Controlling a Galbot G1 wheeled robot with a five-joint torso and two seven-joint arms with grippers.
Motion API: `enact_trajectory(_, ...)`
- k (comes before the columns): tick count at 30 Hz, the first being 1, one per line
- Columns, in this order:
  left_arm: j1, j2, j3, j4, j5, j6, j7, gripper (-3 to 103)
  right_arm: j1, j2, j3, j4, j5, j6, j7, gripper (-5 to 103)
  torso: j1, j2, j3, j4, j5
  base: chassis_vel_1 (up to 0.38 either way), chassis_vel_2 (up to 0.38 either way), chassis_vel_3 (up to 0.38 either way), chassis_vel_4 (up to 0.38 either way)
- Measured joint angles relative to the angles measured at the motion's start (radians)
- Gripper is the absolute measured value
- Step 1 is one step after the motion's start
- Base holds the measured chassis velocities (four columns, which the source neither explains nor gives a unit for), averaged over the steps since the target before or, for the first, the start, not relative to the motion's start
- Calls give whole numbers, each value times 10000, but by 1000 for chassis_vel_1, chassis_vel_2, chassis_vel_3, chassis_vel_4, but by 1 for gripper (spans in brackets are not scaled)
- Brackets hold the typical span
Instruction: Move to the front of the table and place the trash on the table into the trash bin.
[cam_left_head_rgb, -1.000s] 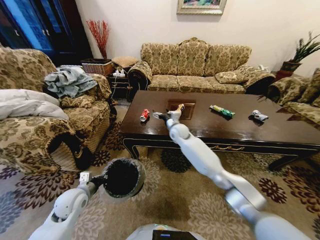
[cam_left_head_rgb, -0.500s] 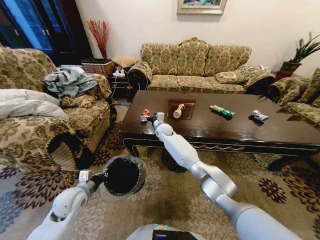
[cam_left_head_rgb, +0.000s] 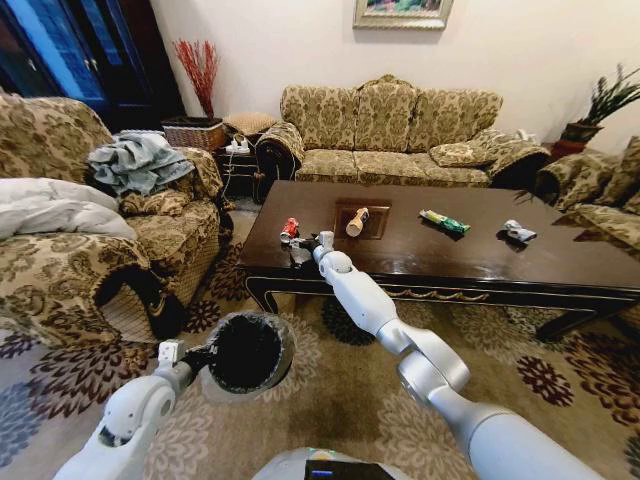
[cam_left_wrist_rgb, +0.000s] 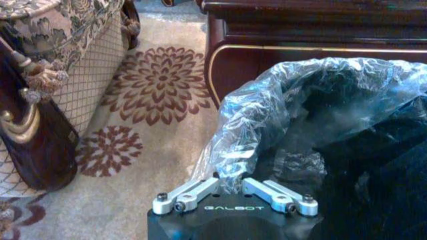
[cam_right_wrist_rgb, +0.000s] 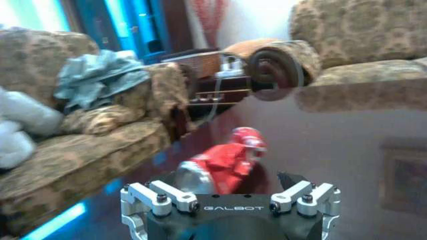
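A crushed red can (cam_left_head_rgb: 289, 229) lay near the left end of the table (cam_left_head_rgb: 470, 262), at about eleven o'clock from the robot. The right gripper (cam_left_head_rgb: 302, 244) was seen just short of it, jaws spread wide and empty. The can could be nudged aside and rolled if a finger struck it first. The bin (cam_left_head_rgb: 247, 353) was held by its rim in the closed left gripper (cam_left_wrist_rgb: 230, 192), low at ten or eleven o'clock.
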Motion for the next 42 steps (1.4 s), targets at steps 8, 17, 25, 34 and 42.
enact_trajectory(8, -164, 36, 86, -15, -35, 0, 2, 0, -724, -68, -1472, 2229, 23, -604, 1200, 100, -1, 0, -1, 5, -1, 0, 0, 0, 0)
enact_trajectory(17, -193, 40, 137, 55, -10, 0, 100, 0, -984, -763, -2214, 4404, 198, -1066, 2286, 100, -1, 0, -2, 2, 0, 0, 0, 0, 0)
enact_trajectory(25, -55, -26, 49, 201, 195, 0, 305, 0, -996, -1057, -2364, 4830, 248, -1184, 2500, 100, -1, 0, -1, 1, 0, 0, 0, 0, 0)
enact_trajectory(34, -52, -18, 23, 266, 267, 0, 367, 0, -895, -998, -2358, 4787, 312, -1218, 2607, 100, -1, 0, 0, 2, 1, -4, 5, 4, -6)
enact_trajectory(42, -70, -35, 58, 326, 305, 0, 373, 0, -887, -986, -2319, 4657, 312, -1218, 2601, 100, 0, 0, 0, 2, 0, -47, 58, 56, -48)
